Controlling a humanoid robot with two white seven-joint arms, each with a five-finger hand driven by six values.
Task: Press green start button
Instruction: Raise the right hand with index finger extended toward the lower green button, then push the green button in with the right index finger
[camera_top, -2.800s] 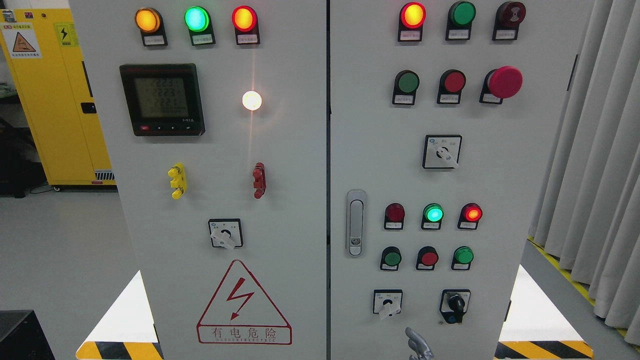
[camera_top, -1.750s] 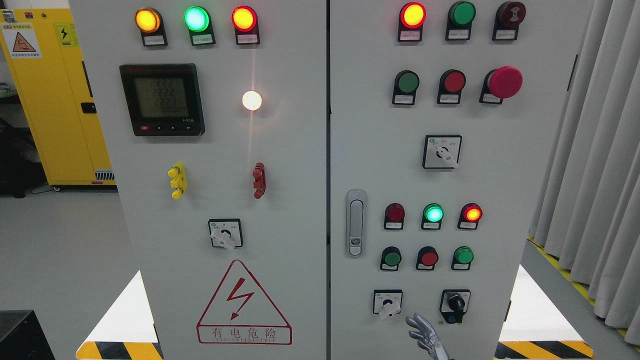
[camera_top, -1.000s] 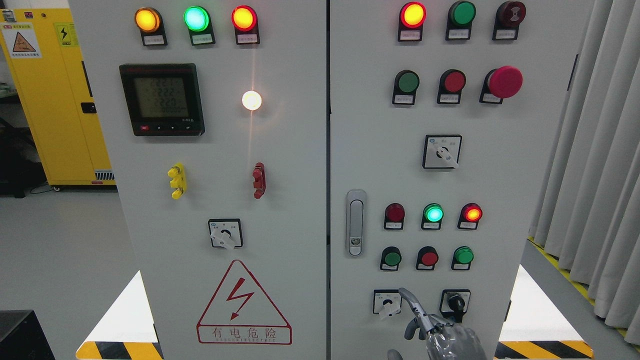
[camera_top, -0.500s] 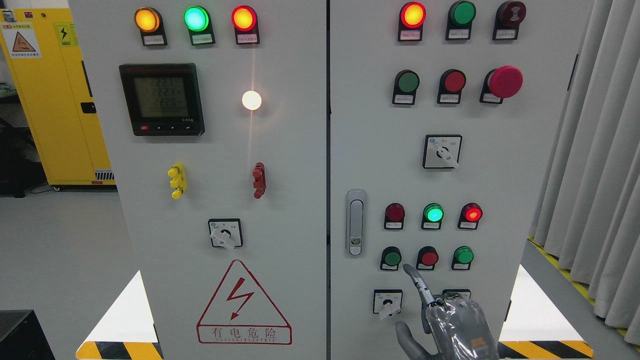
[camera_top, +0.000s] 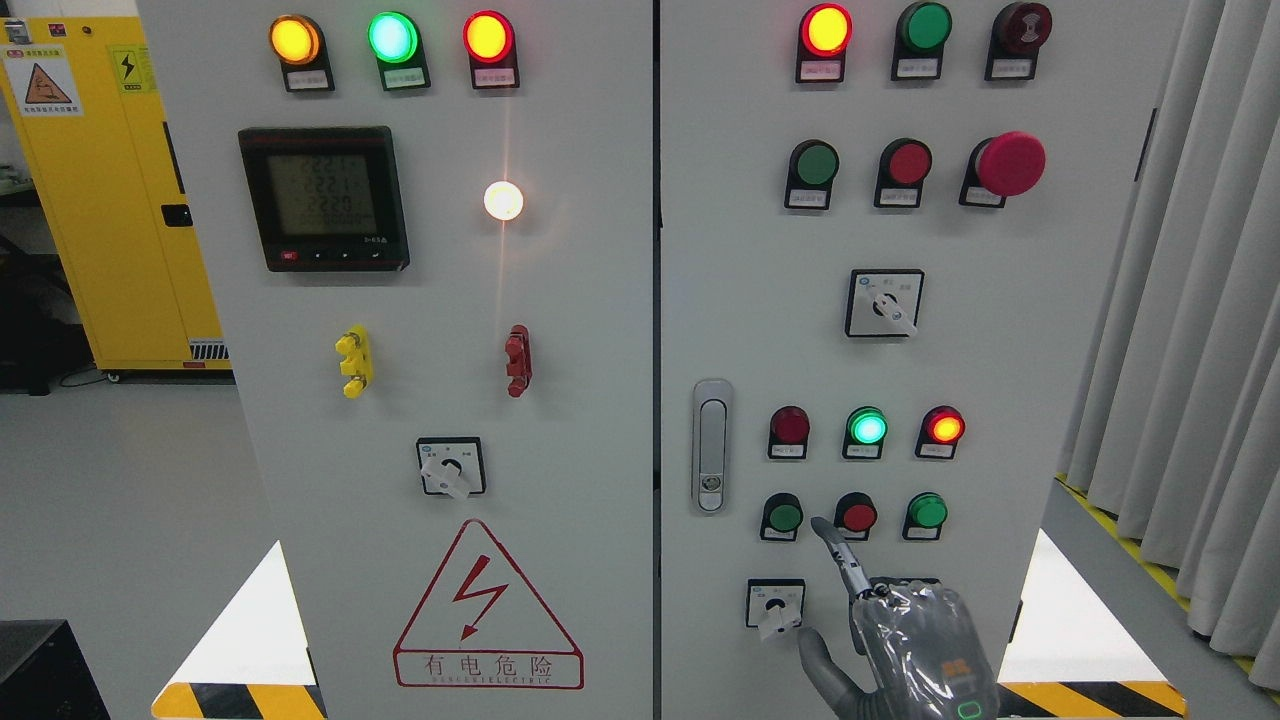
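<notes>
While its index finger points up, the right hand (camera_top: 915, 650) sits at lower right, other fingers curled, gripping nothing.
Fingertip lies between the green button (camera_top: 784, 517) and red button (camera_top: 858, 516), touching neither.

Right hand (camera_top: 905, 640) forefinger extended, tip between green button (camera_top: 783, 516) and red button (camera_top: 857, 516).

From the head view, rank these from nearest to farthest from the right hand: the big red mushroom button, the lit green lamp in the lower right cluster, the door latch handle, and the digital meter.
Measured from the right hand at the bottom of the right door:
1. Lit green lamp, just above the hand.
2. Door latch handle, up and to the left.
3. Big red mushroom button, high on the right door.
4. Digital meter, on the left door.
</notes>
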